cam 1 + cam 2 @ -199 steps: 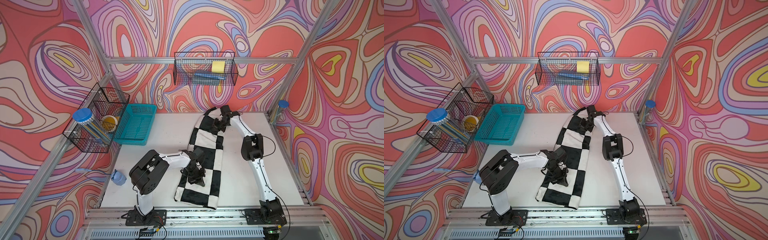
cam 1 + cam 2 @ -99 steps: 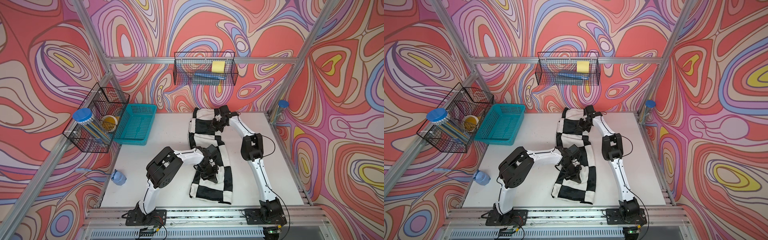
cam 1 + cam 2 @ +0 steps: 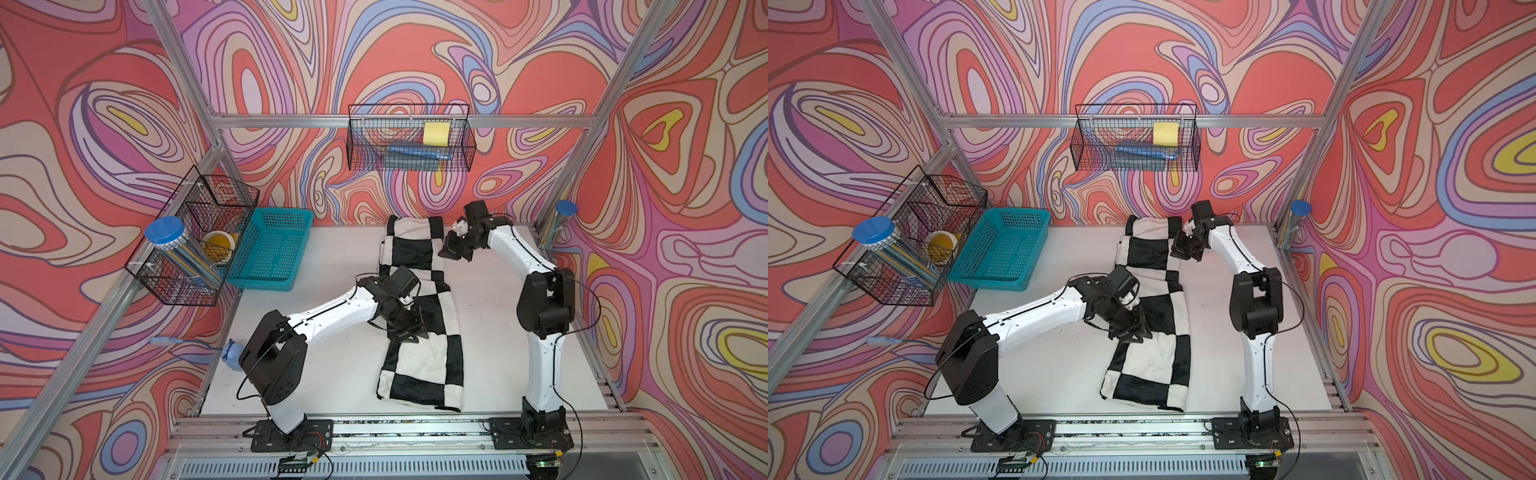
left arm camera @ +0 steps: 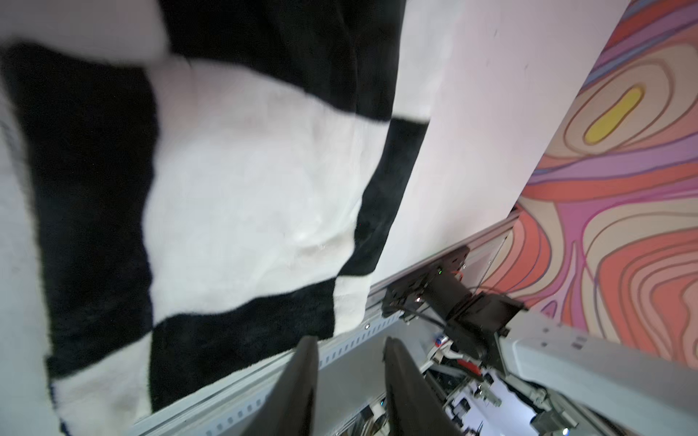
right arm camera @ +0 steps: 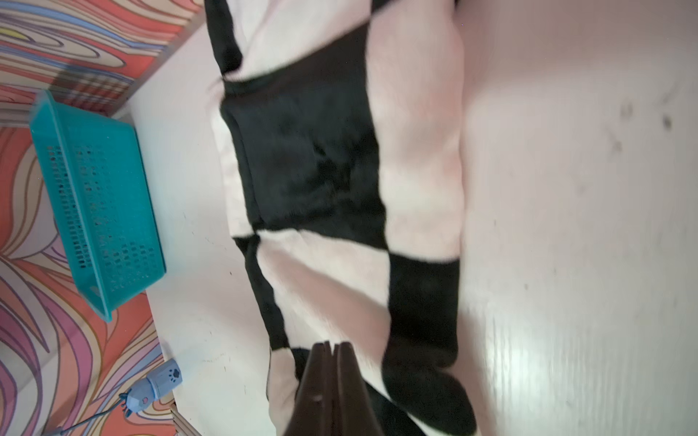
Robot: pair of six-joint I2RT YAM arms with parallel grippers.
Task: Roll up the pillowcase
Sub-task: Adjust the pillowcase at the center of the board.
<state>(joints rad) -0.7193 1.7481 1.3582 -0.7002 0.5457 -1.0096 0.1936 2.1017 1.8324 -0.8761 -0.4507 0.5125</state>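
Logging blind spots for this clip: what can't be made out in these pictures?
- Both top views: the left end effector and wrist hide the pillowcase edge beneath.
- Right wrist view: the right end effector is shut but cropped by the frame; pinched fabric cannot be told.
- Left wrist view: pillowcase blurred, cut off.
- Both top views: back wire basket contents too small behind mesh.

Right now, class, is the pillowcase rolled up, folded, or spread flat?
Folded, not rolled: the pillowcase lies as a long flat strip, edges layered.
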